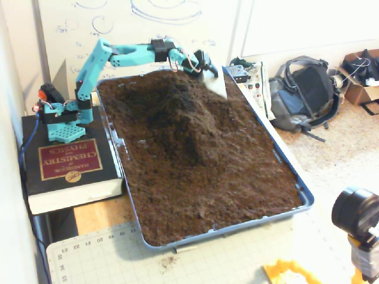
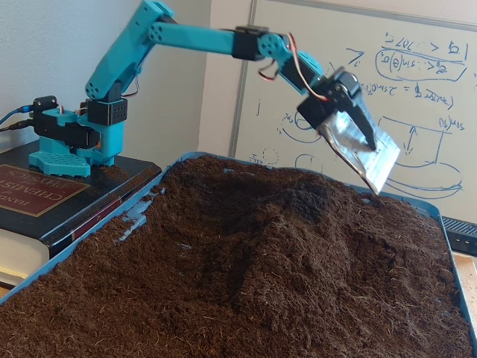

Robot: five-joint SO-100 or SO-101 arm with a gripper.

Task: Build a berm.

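Workshop corner with whiteboard, white walls and speckled floor.
A whiteboard [image 2: 358,89] covered in blue sketches fills the upper right of the low fixed view and the top left of the high one. Right of it, a white wall [image 1: 308,23] meets a pale speckled floor [image 1: 337,160], where a grey backpack [image 1: 305,89] and a cardboard box [image 1: 361,77] sit at upper right. Lighting is even and bright.
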